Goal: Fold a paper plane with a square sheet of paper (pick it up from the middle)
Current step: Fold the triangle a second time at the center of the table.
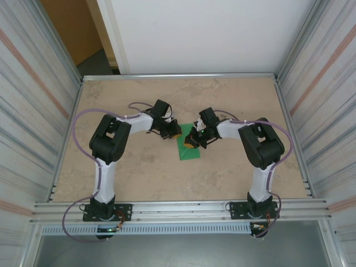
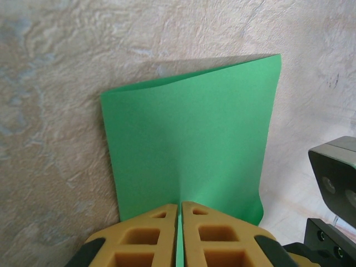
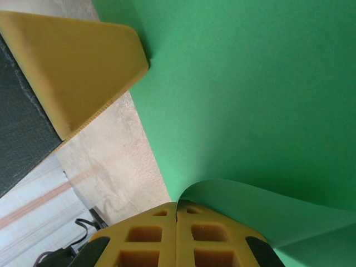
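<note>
My left hand (image 2: 179, 208) presses on the thin bright green sheet of paper (image 2: 189, 139); my right hand (image 3: 177, 207) is clamped on a curled edge close by; the sheet's length stretches straight away from my left hand over the mottled beige worktop (image 2: 50, 111).

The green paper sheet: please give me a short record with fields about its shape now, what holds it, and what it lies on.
object: thin bright green sheet of paper
shape: bowed, one edge curled up; not a plane shape yet
held by: right gripper; the left only presses on the sheet
left grip: none, fingers slightly apart and resting on the sheet, as its wrist view shows
right grip: fingers closed on the curled edge
surface: beige mottled table, the sheet partly resting on it
location: between the two arms, middle of the table
</note>
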Controlling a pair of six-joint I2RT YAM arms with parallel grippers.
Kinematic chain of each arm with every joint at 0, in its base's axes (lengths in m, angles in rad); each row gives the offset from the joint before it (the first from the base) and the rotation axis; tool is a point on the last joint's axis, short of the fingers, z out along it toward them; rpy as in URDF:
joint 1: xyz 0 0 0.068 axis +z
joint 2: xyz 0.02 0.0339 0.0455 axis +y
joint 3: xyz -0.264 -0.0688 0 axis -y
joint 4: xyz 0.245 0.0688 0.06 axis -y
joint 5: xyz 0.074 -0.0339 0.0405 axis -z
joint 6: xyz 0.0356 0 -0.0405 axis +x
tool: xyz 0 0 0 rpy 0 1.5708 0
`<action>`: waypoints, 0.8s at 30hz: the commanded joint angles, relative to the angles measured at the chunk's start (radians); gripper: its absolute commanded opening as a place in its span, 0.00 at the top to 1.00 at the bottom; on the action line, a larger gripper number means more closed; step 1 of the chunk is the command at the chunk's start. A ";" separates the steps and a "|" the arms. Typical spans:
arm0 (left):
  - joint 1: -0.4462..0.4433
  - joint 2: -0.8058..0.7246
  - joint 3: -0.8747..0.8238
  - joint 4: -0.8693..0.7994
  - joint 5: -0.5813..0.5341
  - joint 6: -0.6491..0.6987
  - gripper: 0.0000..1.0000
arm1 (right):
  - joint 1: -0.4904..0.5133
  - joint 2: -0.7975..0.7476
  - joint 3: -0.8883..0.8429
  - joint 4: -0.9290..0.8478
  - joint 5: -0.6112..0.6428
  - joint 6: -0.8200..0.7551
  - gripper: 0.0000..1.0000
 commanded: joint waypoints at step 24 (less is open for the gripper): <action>-0.008 0.026 -0.011 -0.040 -0.006 0.009 0.89 | 0.010 0.051 0.025 0.021 0.002 0.013 1.00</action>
